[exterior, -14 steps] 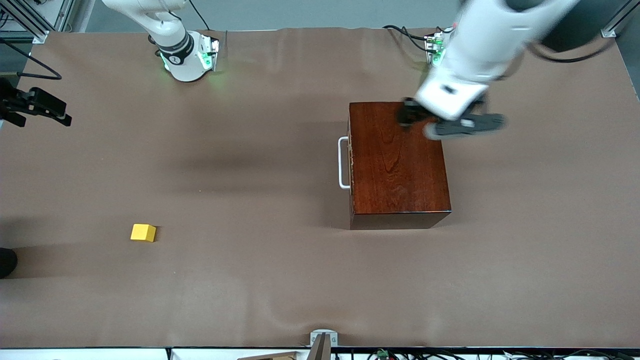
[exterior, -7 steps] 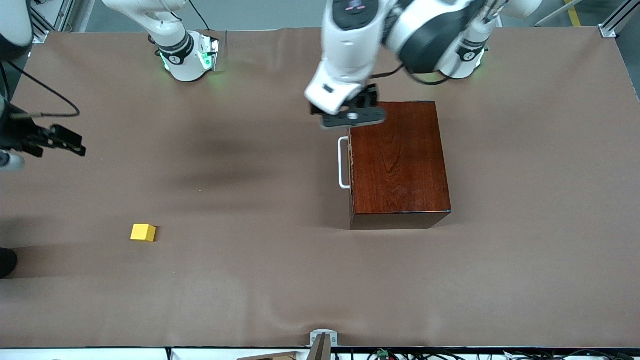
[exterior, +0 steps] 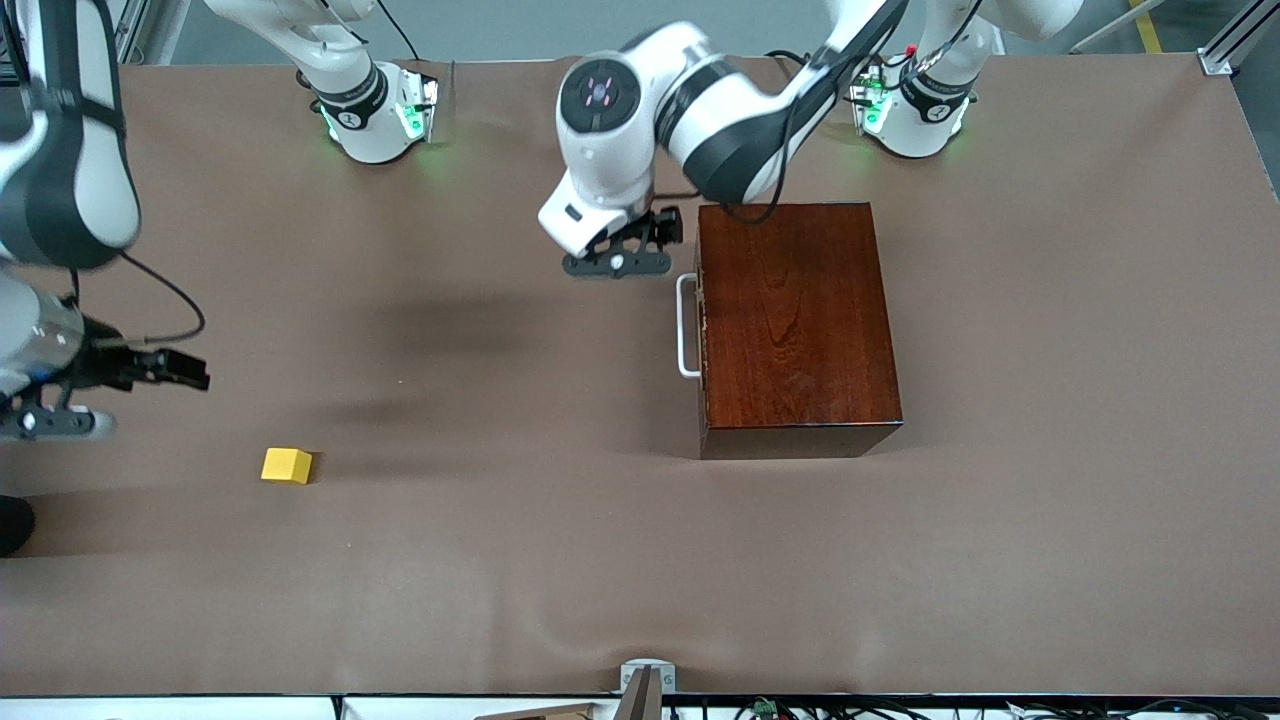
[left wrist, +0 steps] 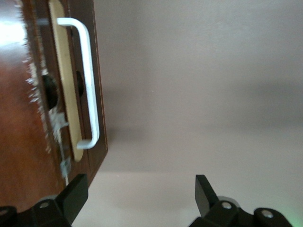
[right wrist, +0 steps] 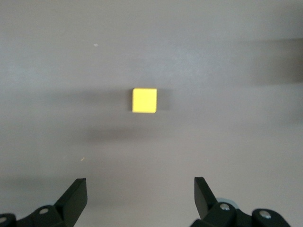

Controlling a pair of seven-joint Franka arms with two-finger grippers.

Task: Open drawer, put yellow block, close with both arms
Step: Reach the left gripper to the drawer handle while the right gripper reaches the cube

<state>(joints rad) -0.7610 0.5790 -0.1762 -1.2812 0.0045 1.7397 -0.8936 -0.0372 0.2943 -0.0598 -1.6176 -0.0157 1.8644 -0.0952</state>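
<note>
The drawer is shut in the dark reddish-brown box (exterior: 795, 320), with its white handle (exterior: 686, 325) facing the right arm's end of the table. My left gripper (exterior: 640, 240) is open and empty over the table, beside the box's handle-side corner that lies farther from the front camera. The left wrist view shows the handle (left wrist: 90, 80), the light-wood drawer front (left wrist: 64, 94) and the open left gripper (left wrist: 141, 194). The yellow block (exterior: 286, 466) lies alone on the table. My right gripper (exterior: 185, 375) is open and empty above the table near the block. In the right wrist view the block (right wrist: 144, 100) lies ahead of the right gripper (right wrist: 140, 196).
A brown mat (exterior: 500, 560) covers the table. The two green-lit bases (exterior: 380, 115) (exterior: 905, 110) stand along its edge farthest from the front camera. A small metal bracket (exterior: 647, 680) sits at the edge nearest it. A dark object (exterior: 12, 525) shows at the right arm's end.
My left gripper swung from over the box's top to the table beside the handle-side corner. My right gripper moved toward the front camera, closer to the yellow block. Box and block stayed put.
</note>
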